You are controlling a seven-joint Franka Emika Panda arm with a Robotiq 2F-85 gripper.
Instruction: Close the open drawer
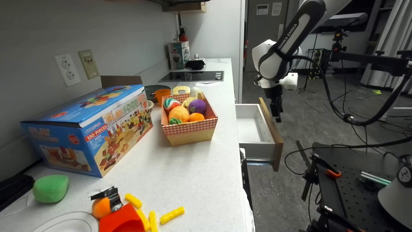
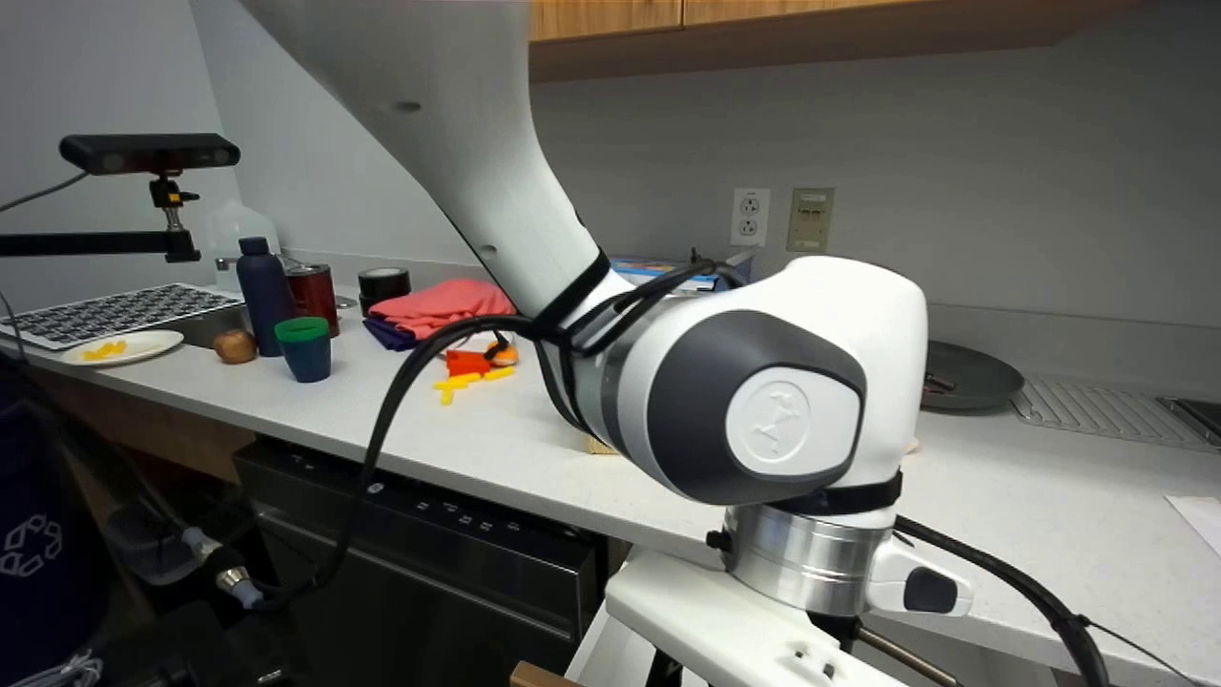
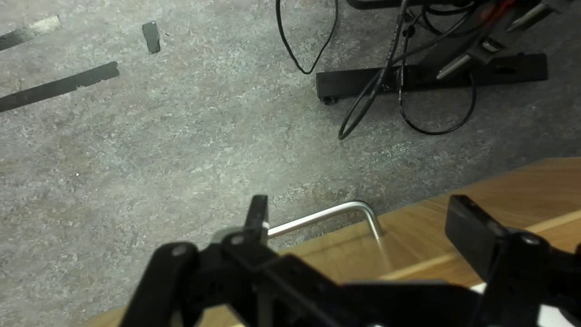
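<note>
The drawer [image 1: 252,129] stands pulled out from under the counter in an exterior view. It has a white inside and a wooden front panel [image 1: 277,154]. A wooden corner of it shows at the bottom edge of an exterior view [image 2: 539,676]. In the wrist view the wooden front [image 3: 417,231] carries a silver bar handle [image 3: 317,215]. My gripper [image 1: 277,116] is at the outer side of the drawer front, pointing down. In the wrist view the gripper [image 3: 363,222] has its fingers wide apart, with nothing held. Whether a finger touches the panel or handle, I cannot tell.
The white counter [image 1: 222,167] runs above the drawer, with a basket of play food [image 1: 190,133] and a toy box [image 1: 119,138]. A black dishwasher [image 2: 410,563] is beside the drawer. A black stand foot [image 3: 349,81] and cables lie on the floor.
</note>
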